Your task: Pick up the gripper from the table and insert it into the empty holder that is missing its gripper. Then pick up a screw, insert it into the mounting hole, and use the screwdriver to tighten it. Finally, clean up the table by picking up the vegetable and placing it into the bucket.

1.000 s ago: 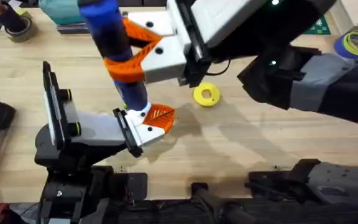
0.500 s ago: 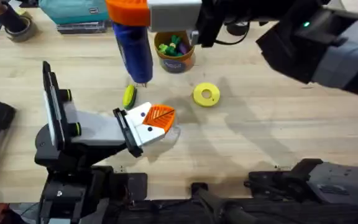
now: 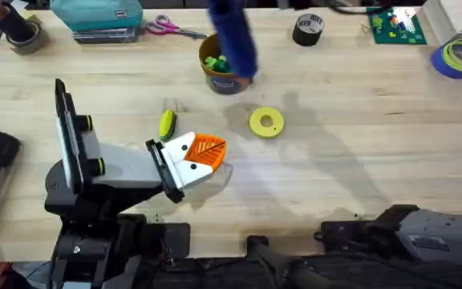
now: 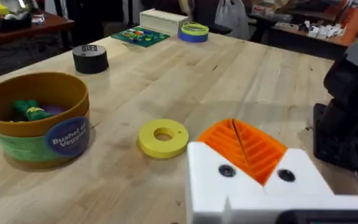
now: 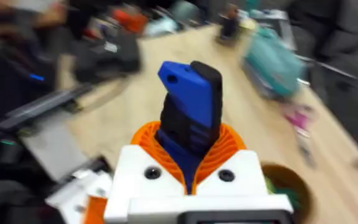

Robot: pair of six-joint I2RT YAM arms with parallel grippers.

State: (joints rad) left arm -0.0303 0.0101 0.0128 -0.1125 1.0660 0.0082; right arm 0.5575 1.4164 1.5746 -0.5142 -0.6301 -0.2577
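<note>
Right gripper [image 5: 191, 165] clamps the upright blue screwdriver [image 5: 191, 115] near the table's far edge; the vegetable [image 3: 166, 124] lies lengthwise beside the left gripper [image 3: 195, 156], whose opening I cannot tell.

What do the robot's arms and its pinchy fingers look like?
The arms are black, with grey and black bases. Each tool has white blocky finger mounts with small dark screw holes and orange ribbed pads. You can see this on the left tool and the right tool. Two black knobs with yellow rings sit on the left arm.
</note>
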